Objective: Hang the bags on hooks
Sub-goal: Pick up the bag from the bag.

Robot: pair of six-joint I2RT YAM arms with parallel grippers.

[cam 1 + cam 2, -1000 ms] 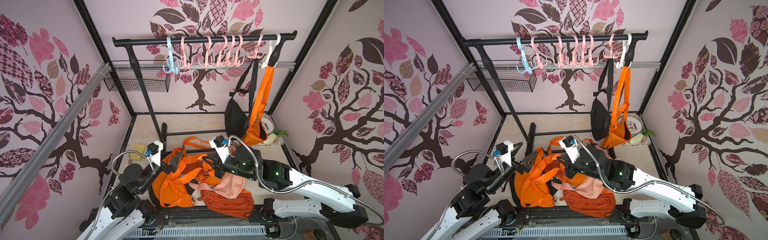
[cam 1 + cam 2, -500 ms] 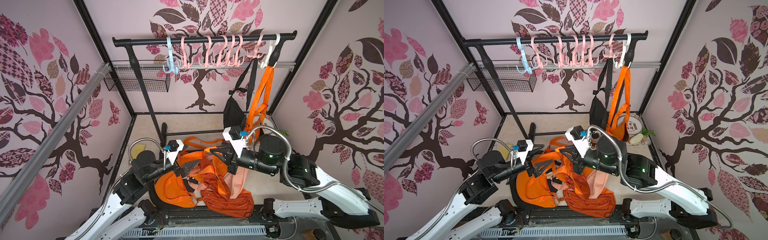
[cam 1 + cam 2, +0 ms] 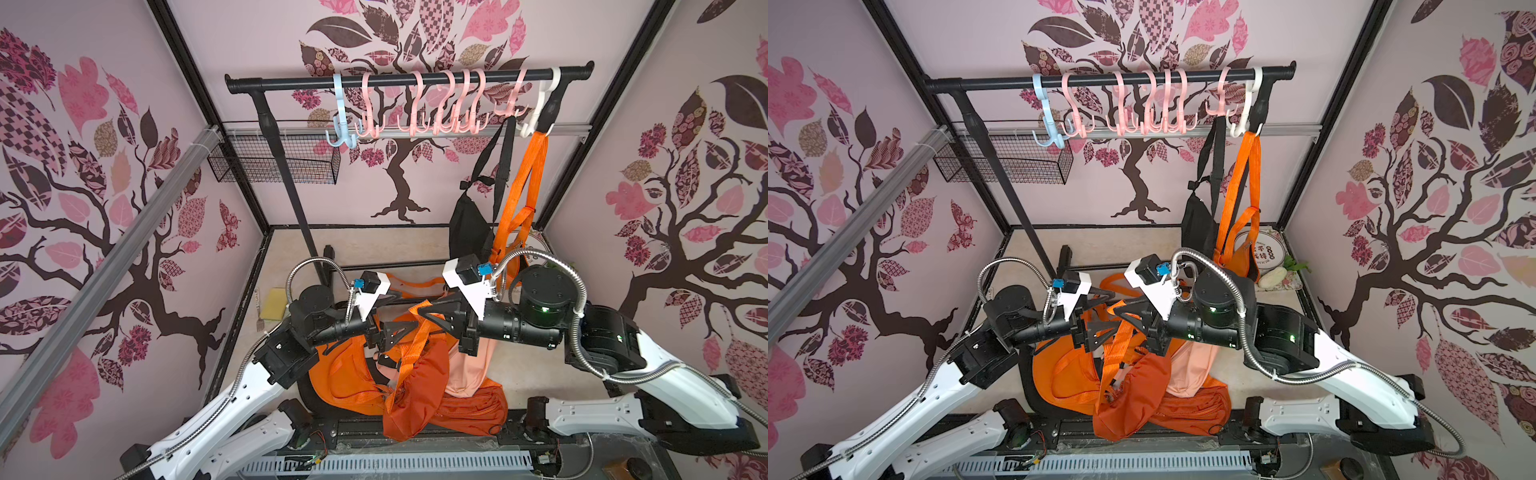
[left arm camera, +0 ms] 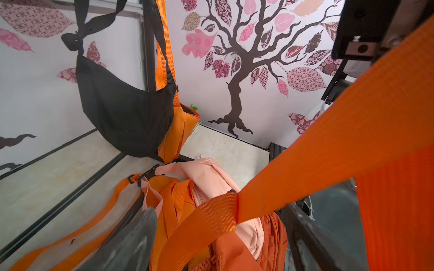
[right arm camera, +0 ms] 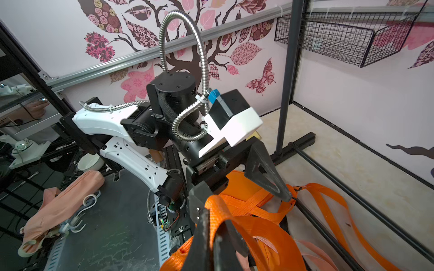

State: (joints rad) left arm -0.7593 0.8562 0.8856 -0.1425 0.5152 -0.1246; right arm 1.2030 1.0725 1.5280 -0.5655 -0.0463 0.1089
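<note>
My right end effector (image 5: 212,223) grips the orange strap (image 5: 258,227), left end effector (image 3: 1109,311) wide. Only a top view shows the unreadable sign (image 3: 1262,249).

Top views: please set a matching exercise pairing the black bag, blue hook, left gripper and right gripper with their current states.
Things:
1. black bag
2. blue hook
3. left gripper
4. right gripper

States:
a. shut on the orange strap
b. hanging by its strap
c. open
d. bare, nothing hung on it

Pairs: 1-b, 2-d, 3-c, 4-a
</note>
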